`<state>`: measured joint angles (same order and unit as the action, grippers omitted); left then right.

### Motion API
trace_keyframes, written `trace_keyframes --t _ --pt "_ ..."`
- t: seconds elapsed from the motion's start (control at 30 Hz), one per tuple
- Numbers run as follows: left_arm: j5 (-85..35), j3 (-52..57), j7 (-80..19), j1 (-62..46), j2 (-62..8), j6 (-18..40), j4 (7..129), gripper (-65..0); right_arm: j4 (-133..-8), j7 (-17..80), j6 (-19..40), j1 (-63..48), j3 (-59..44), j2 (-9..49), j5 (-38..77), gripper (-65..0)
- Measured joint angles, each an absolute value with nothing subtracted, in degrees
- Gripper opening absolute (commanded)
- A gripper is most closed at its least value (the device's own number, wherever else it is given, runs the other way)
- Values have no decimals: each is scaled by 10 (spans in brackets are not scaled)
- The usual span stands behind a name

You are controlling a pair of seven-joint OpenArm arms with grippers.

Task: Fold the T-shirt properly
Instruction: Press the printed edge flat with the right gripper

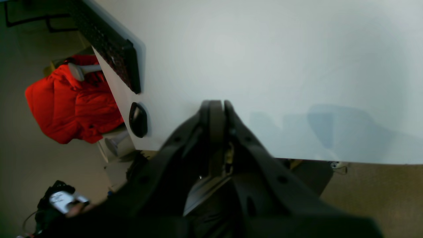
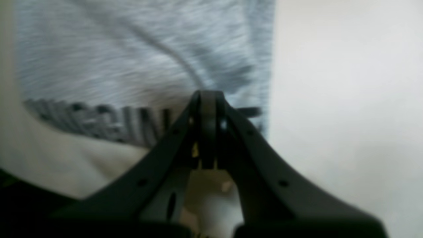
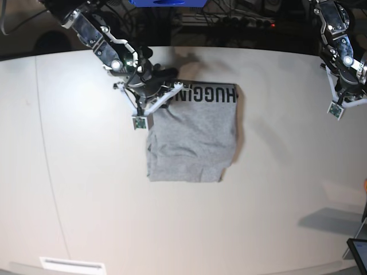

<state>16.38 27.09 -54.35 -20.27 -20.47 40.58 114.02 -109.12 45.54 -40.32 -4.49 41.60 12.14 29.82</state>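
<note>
The T-shirt (image 3: pixel 192 134) lies folded into a rough rectangle near the middle of the white counter (image 3: pixel 86 189), slightly toward its far edge. Its cloth is soft heather-grey knit, finely flecked, with shallow wrinkles across the lower half and a slightly uneven bottom hem. Along the top fold runs a strip of black block capitals; the visible letters read "HUGGIN", with the end hidden under the arm. In the right wrist view the same grey fabric (image 2: pixel 132 56) fills the upper left, blurred, with the dark lettering band just below it.

The right pincer (image 3: pixel 166 80) sits at the shirt's upper left corner, over the lettered edge. Its black, smooth, curved plastic fingers (image 2: pixel 198 109) are clenched together, tips meeting; whether any cloth is pinched between them cannot be told from the blur.

The left pincer (image 3: pixel 347 86) hangs over bare counter, well apart from the shirt. Its matte black fingers (image 1: pixel 214 112) are clenched with nothing between them.

The counter surface is smooth, matte and off-white, with a rounded edge. In the left wrist view a black keyboard (image 1: pixel 109 43) and a dark oval mouse (image 1: pixel 137 119) lie near the counter's edge, and a bright red puffy jacket (image 1: pixel 72 102) is draped on a chair beyond it.
</note>
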Motion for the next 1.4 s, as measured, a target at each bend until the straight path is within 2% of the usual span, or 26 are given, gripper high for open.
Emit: trace_keyframes --t 0.13,0.3,0.47,0.63,0.8,0.87,1.0,1.1,1.27,1.4 --pt "165 271 -544 -202 -203 406 1140 -650 -1120 488 -402 -4 416 110 301 -650" --pt "163 270 -543 -205 -180 406 1140 -650 -1120 508 -402 17 420 69 303 -650" --pt "164 270 -543 -205 -157 406 1140 -650 -1079 498 -401 55 420 36 300 -650" --pt "165 270 -543 -205 -152 406 1140 -650 -1021 495 -403 50 420 34 300 -650" --pt "165 270 -543 -203 -148 406 1140 -650 -969 439 -400 23 419 43 297 -650" --pt "165 270 -543 -202 -148 406 1140 -650 -950 413 -376 14 420 49 300 -650" --pt "141 270 -543 -202 -148 406 1140 -650 -940 403 -376 14 420 47 300 -650" --pt "97 271 -543 -202 -148 406 1140 -650 -969 417 -389 11 420 49 299 -650" --pt "66 274 -538 -204 -147 406 1141 -650 -1089 471 -390 14 420 49 297 -650" --pt "32 277 -431 -229 -137 404 1145 -650 -1141 477 -384 14 420 83 296 -650"
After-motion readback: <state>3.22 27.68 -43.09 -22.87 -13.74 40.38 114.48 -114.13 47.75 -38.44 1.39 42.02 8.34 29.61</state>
